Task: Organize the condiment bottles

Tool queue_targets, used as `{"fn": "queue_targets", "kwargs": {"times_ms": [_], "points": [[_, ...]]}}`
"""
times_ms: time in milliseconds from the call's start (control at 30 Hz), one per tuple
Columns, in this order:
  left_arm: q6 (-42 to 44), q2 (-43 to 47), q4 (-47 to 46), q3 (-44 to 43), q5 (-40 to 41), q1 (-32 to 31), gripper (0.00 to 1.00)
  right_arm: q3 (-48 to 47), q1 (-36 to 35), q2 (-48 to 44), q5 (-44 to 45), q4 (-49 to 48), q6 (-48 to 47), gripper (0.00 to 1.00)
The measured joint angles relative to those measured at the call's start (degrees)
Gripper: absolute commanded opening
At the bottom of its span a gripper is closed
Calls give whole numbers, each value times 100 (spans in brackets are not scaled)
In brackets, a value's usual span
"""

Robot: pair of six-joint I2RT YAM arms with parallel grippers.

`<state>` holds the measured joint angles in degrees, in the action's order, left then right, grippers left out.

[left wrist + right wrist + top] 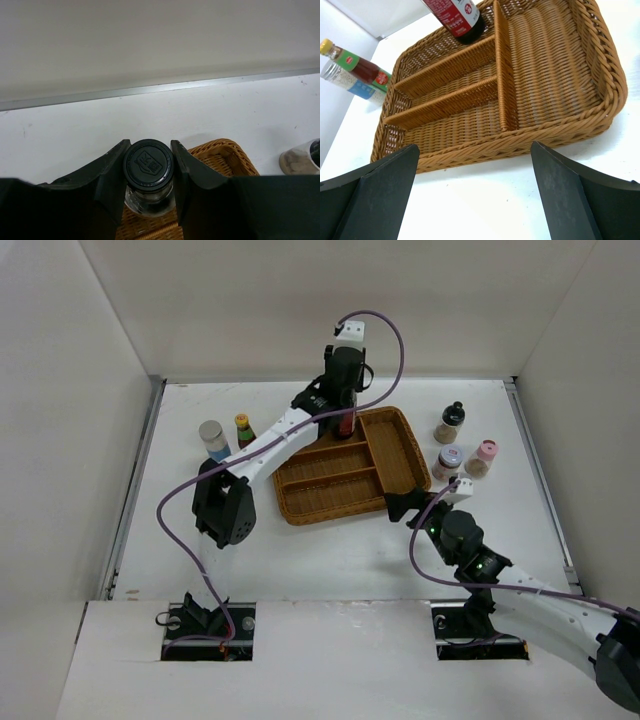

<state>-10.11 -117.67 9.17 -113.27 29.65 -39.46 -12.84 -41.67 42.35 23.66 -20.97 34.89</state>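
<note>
The right hand (398,507) hangs low over the desk (330,560), just off the near right corner of the wicker tray (330,514). Its own wrist view shows the fingers (380,190) spread wide with nothing between them. That view also shows the tray's narrow slots and one wide bay lying bare.

Left of the tray stand the silver-lid jar (212,437) and the yellow-capped red-label bottle (244,429), close together. To its right are the lilac-capped shaker (449,461), the pink-capped shaker (482,456) and, farther back, the black-capped shaker (451,421).

At the tray's far edge the left hand (148,146) is clamped on the neck of the tall dark-sauce bottle (148,165). The bottle is upright in the farthest narrow slot, and both the right wrist view and the top view show its red-labelled base (457,20).
</note>
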Motion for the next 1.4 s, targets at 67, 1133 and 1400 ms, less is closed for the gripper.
{"fn": "queue_targets", "kwargs": {"times_ms": [67,1133,1400], "points": [[-70,0,-133,111,-17,-7,15,26,9,0,2,-2,4,100],[-459,3038,-1624,3683,116,-15,77,70,15,-13,7,-2,7,100],[-667,4848,-1106,5268,599,802,61,70,2,125,4,-24,4,100]]}}
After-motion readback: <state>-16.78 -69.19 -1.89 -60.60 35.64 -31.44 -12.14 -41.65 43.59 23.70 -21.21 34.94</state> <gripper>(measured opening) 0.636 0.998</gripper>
